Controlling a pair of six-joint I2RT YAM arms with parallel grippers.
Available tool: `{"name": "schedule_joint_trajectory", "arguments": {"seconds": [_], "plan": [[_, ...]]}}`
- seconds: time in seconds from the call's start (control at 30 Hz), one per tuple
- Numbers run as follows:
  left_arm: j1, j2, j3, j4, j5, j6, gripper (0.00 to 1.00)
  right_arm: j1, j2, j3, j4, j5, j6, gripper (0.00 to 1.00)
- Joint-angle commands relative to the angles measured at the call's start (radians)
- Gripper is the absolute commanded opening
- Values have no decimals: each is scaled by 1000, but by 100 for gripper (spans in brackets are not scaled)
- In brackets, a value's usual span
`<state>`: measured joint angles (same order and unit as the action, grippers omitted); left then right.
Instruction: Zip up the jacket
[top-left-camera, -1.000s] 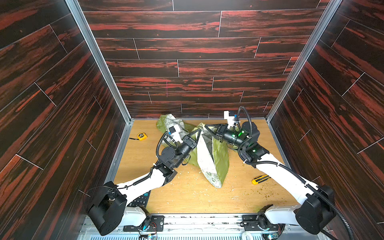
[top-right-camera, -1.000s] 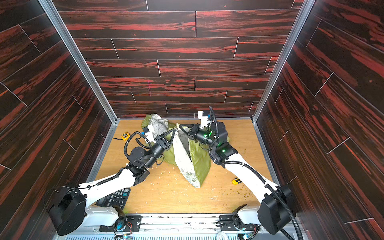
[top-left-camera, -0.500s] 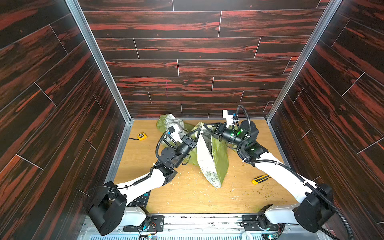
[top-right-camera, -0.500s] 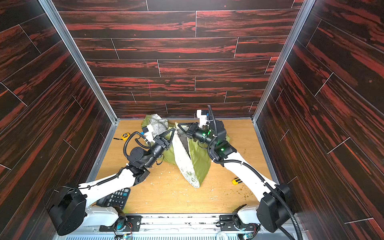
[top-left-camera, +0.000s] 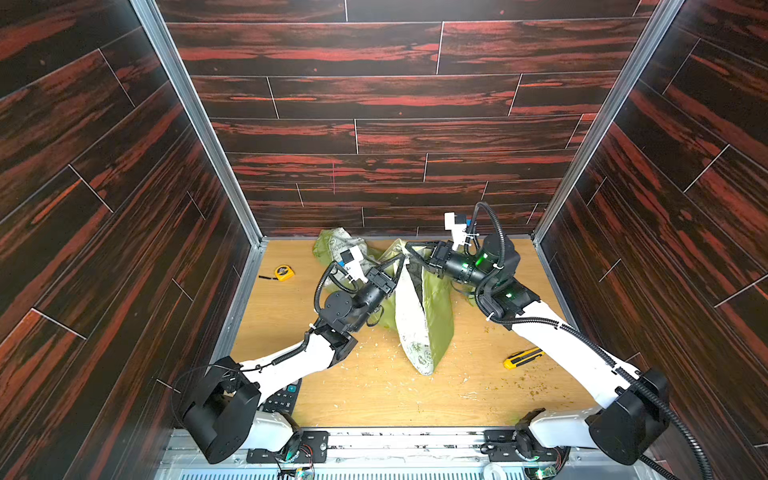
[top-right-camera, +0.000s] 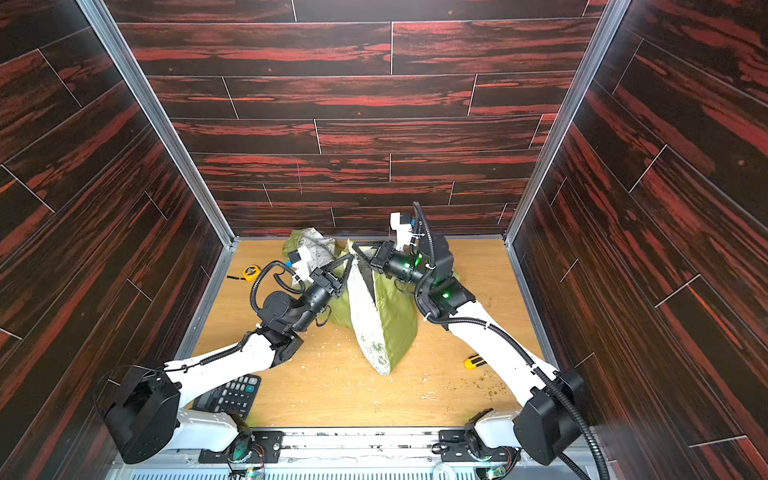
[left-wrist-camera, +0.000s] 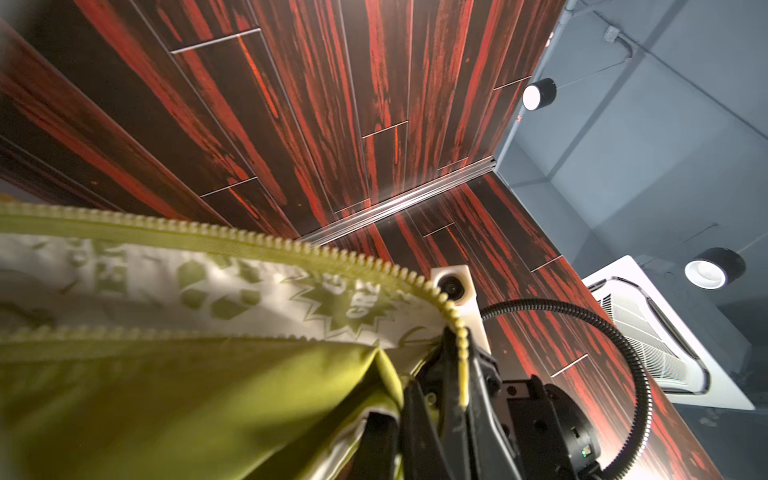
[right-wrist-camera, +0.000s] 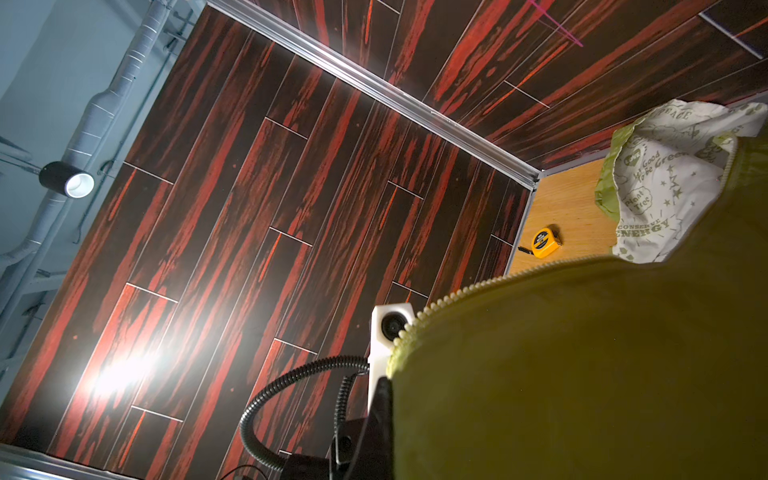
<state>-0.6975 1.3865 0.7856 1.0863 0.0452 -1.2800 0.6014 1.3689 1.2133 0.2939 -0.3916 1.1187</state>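
A pale wooden worktop, littered with small scraps, sits inside three walls of dark, red-streaked planks. At its far left lies a yellow tape measure. A black calculator sits at the near left, partly under the left arm. Near the right edge is a yellow utility knife.

The left claw is raised above the middle of the worktop, pinched together on the jacket's front edge. In the right wrist view only one black finger shows at the cloth's rim. Just beside it, almost tip to tip, the right claw is clamped on the other front edge. In the left wrist view its fingers nip the tape of the zipper, whose teeth stand apart, not joined.

The jacket hangs from both claws like a tent in both top views. Its green shell and white printed lining fall toward the near side, and the low end rests on the worktop. The rest lies crumpled behind the claws, against the back wall.
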Motion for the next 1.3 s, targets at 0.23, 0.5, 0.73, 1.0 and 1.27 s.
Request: {"name": "schedule_joint_trajectory", "arguments": {"seconds": [0.23, 0.5, 0.73, 1.0, 1.27], "plan": [[4, -35, 72, 82, 41, -33, 0, 17, -55, 80, -88, 107, -131, 0], [3, -56, 60, 82, 30, -45, 0, 15, -67, 151, -88, 225, -150, 0], [3, -67, 74, 85, 17, -42, 0, 16, -54, 141, -56, 190, -95, 0], [4, -63, 90, 93, 4, -47, 0, 28, -66, 117, -43, 180, -73, 0], [3, -64, 98, 95, 10, -48, 0, 53, -64, 103, -55, 194, -60, 0]]}}
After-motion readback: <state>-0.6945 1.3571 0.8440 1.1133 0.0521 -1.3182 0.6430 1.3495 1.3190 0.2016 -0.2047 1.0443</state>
